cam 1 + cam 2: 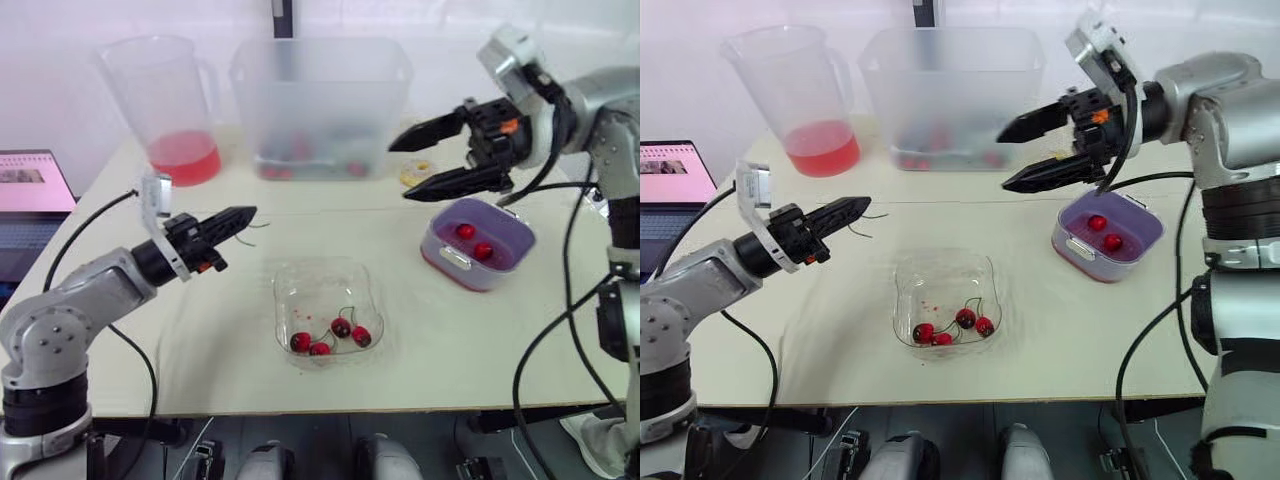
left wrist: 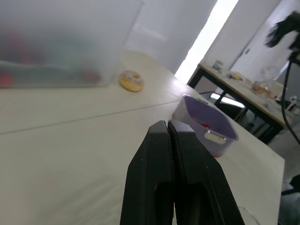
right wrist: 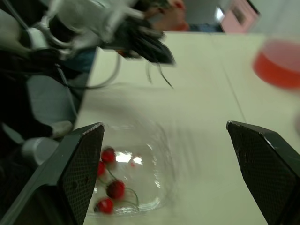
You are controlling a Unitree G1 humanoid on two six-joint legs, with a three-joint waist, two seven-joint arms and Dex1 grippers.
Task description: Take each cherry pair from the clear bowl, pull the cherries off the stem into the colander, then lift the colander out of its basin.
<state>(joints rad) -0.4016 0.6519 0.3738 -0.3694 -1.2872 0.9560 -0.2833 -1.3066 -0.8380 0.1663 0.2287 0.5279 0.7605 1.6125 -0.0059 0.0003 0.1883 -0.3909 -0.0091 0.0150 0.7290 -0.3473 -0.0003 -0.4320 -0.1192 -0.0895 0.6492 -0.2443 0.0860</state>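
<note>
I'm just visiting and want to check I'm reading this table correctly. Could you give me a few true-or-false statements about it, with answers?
1. The right gripper is wide open. True.
2. The clear bowl is empty. False: four cherries lie in it, still on their stems.
3. The left gripper is shut, with a thin bare stem sticking out of its tips. True.
4. The colander has no fruit in it yet. False: two cherries sit inside.
5. The pitcher is full to the brim. False: the red liquid fills only its bottom part.
</note>
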